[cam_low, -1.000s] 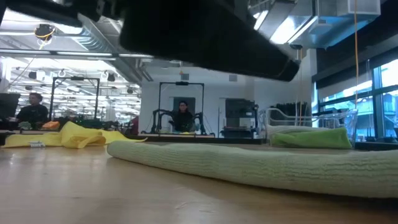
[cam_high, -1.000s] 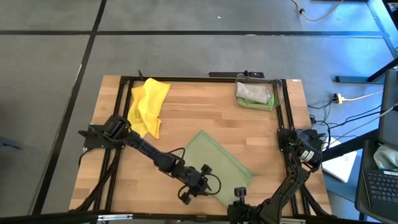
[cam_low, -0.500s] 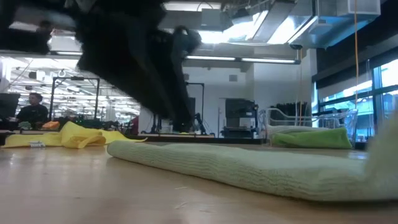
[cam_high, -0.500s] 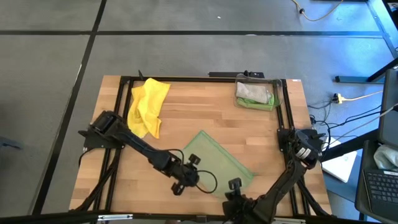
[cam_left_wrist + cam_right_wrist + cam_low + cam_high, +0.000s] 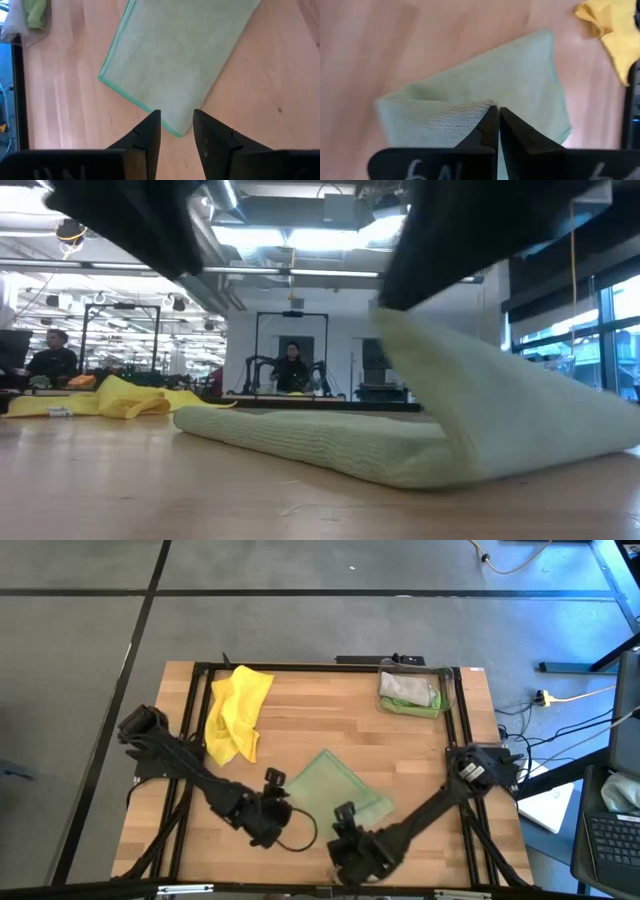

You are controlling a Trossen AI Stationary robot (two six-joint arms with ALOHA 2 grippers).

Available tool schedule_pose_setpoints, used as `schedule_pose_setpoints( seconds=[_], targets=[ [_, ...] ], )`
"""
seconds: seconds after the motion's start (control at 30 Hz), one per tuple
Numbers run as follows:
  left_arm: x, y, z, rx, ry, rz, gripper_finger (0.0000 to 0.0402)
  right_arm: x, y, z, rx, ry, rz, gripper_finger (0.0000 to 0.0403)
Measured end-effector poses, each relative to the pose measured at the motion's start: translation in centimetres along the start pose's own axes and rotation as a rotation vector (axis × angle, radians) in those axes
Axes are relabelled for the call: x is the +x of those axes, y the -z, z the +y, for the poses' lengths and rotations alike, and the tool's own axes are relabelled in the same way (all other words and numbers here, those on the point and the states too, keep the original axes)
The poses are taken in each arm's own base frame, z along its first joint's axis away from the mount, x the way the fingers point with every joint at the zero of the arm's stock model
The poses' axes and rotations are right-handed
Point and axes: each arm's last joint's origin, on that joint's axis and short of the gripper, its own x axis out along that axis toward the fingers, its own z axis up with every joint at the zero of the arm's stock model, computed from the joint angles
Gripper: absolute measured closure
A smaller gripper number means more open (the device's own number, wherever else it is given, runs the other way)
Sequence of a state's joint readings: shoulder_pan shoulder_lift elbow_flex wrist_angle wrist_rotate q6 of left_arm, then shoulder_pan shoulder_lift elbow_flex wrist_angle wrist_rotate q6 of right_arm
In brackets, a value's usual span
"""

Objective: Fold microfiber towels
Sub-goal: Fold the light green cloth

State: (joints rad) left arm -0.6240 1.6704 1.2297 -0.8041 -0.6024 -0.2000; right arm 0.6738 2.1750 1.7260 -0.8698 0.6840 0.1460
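Observation:
A pale olive-green towel (image 5: 335, 788) lies on the table's near middle, and also shows in the low view (image 5: 320, 442). Its near right part (image 5: 480, 395) is lifted and bent over the rest. My right gripper (image 5: 346, 812) (image 5: 494, 125) is shut on that part. My left gripper (image 5: 280, 792) (image 5: 176, 127) is open at the towel's left corner (image 5: 176, 131), which shows in the gap between its fingers. I see no touch there. A bright yellow towel (image 5: 238, 710) lies crumpled at the far left. My right gripper pinches the towel's raised edge (image 5: 482, 107) between its two shut fingers, coming from the table's near right side. The held part is lifted clear and arches over the flat part, which stays on the table. Whether it holds one layer or several, I cannot tell.
A clear plastic bin (image 5: 412, 690) at the far right holds a bright green towel and a grey-beige one. A black frame (image 5: 200, 675) runs along the table's edges. Bare wood lies between the yellow towel and the bin. People (image 5: 292, 365) sit in the room behind.
My right gripper has gone up and toward the table's left and far side with the towel's near right part. That part is lifted and folded over, while the rest stays flat. My left gripper has drawn back toward the table's left, to the towel's left corner.

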Motion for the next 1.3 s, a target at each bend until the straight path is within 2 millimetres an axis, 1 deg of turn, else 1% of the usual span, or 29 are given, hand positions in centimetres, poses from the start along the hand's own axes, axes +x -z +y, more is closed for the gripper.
schedule_pose_setpoints(
  seconds=[0.27,0.5,0.83,1.03,1.13,1.2,1.3],
  targets=[
    [-2.0,1.0,-2.1,-0.035,-0.045,-0.022,0.0294,3.5,-0.5,-4.4,-0.046,0.035,0.037,0.0391],
    [-3.1,1.7,-3.4,-0.088,-0.082,-0.052,0.0294,5.6,-0.7,-7.4,-0.060,0.060,0.040,0.0391],
    [-4.4,2.7,-4.7,-0.196,-0.088,-0.074,0.0294,7.5,-2.2,-10.7,-0.098,0.092,-0.088,0.0391],
    [-5.2,3.1,-5.7,-0.253,-0.068,-0.102,0.0294,9.1,-1.8,-13.2,-0.072,0.084,-0.089,0.0391],
    [-5.7,3.4,-6.2,-0.266,-0.066,-0.119,0.0294,9.3,-2.0,-14.3,-0.085,0.121,-0.082,0.0391],
    [-5.9,3.5,-6.4,-0.272,-0.074,-0.137,0.0294,9.2,-2.4,-15.0,-0.077,0.145,-0.110,0.0391],
    [-6.1,3.6,-6.6,-0.271,-0.084,-0.153,0.0294,9.3,-2.7,-15.9,-0.079,0.140,-0.137,0.0391]
  ],
)
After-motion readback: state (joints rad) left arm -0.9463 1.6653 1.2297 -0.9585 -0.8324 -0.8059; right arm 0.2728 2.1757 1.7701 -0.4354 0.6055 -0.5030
